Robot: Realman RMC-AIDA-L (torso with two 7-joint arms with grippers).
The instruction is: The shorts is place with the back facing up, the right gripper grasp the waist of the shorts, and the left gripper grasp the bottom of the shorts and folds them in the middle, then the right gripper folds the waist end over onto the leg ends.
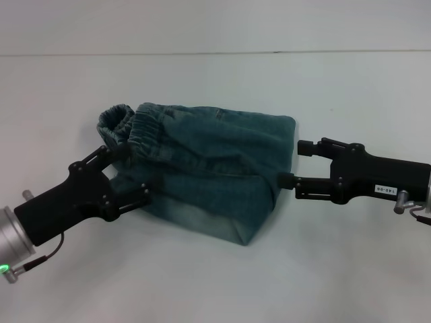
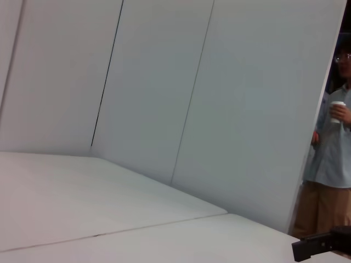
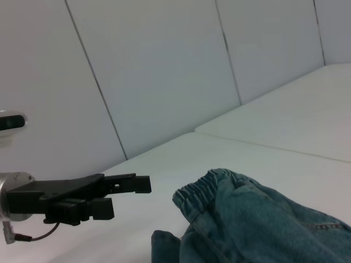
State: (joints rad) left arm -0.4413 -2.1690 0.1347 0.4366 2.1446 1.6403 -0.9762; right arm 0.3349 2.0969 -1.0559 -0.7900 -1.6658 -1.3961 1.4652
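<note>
My left gripper [image 1: 128, 176] and right gripper [image 1: 294, 163] both stand with fingers wide, holding nothing. The shorts [image 1: 209, 168] lie between them on the desk [image 1: 337, 269], still rumpled, waistband beside my left fingers. Judged: folding not done; spreading and folding remain.

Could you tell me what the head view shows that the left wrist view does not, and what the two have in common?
Of the two, only the head view shows the shorts, lying in a loose, rumpled heap with the gathered waistband on the robot's left. It also shows the left gripper open at that end and the right gripper open at the opposite edge.

Of the two, only the left wrist view shows a bystander holding a cup, and the wall panels.

Both show the white table.
</note>
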